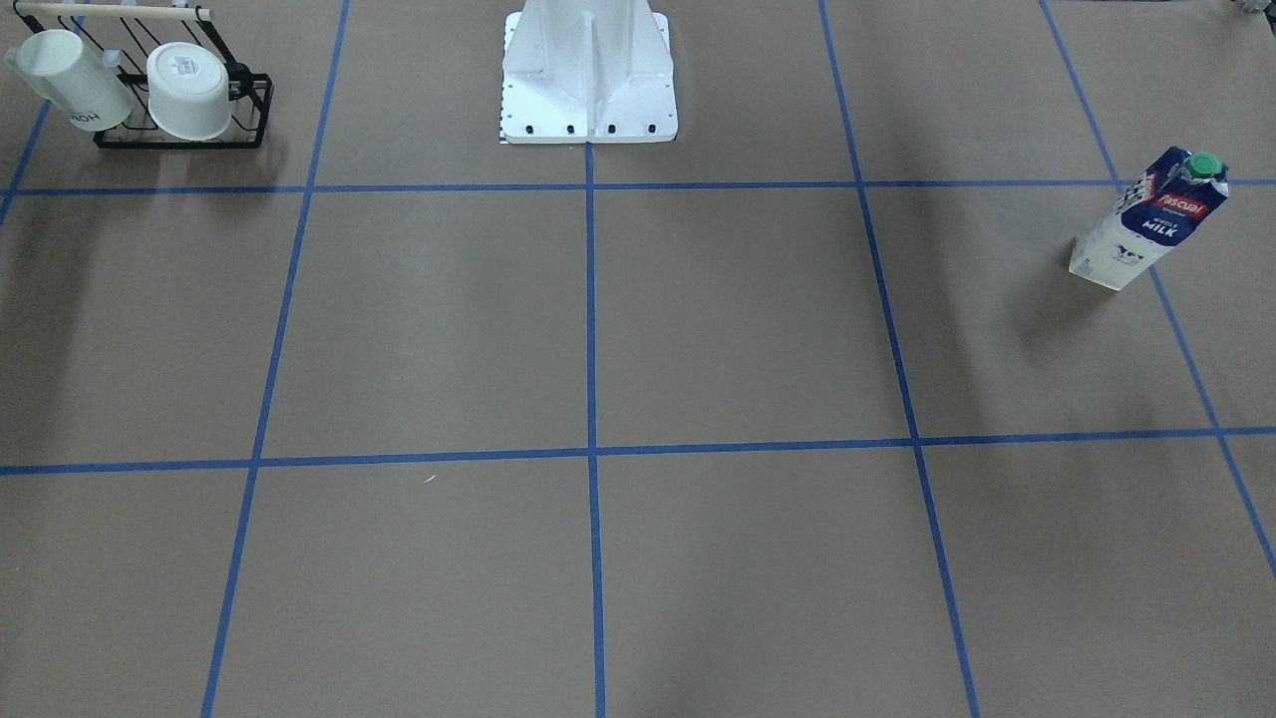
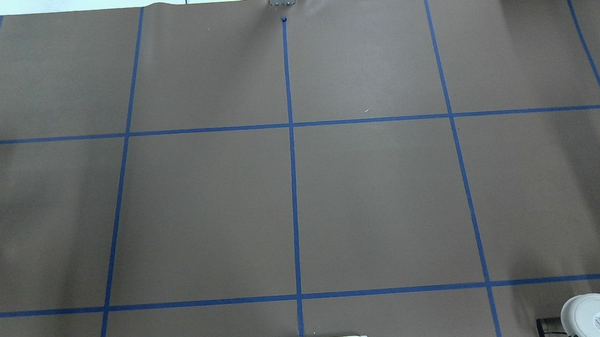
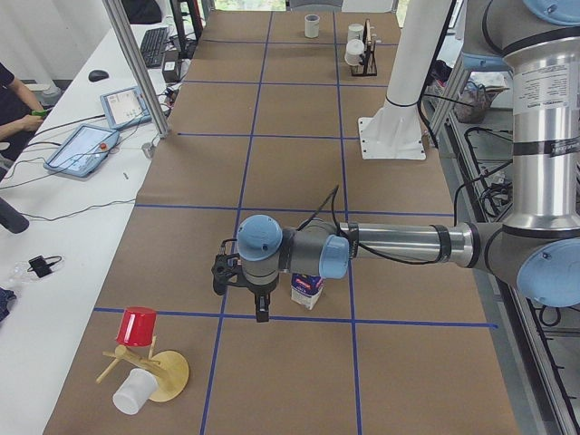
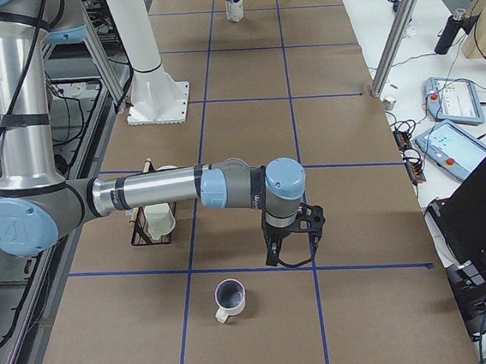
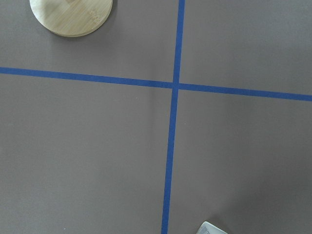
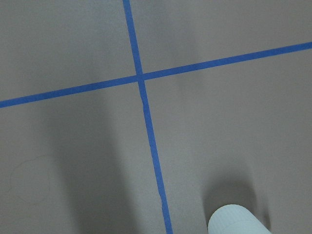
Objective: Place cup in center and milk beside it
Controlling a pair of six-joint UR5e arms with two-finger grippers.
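The cup (image 4: 230,298), a small white mug with a dark inside, stands upright on the brown table near the right arm's end. Its white side shows at the bottom of the right wrist view (image 6: 236,223). My right gripper (image 4: 293,253) hovers just beside it, pointing down; I cannot tell whether it is open. The milk (image 1: 1146,219), a white and blue carton with a green cap, stands upright at the other end. My left gripper (image 3: 259,304) hangs right next to the milk (image 3: 306,290); I cannot tell its state. No fingers show in the wrist views.
A black wire rack (image 1: 254,125) holds a tall lettered mug (image 1: 72,78) and a wider white cup (image 1: 189,92) near the cup's end. A wooden stand (image 3: 168,373) with a red cup (image 3: 138,326) is near the milk. The robot's white base (image 1: 588,70) is at mid-table.
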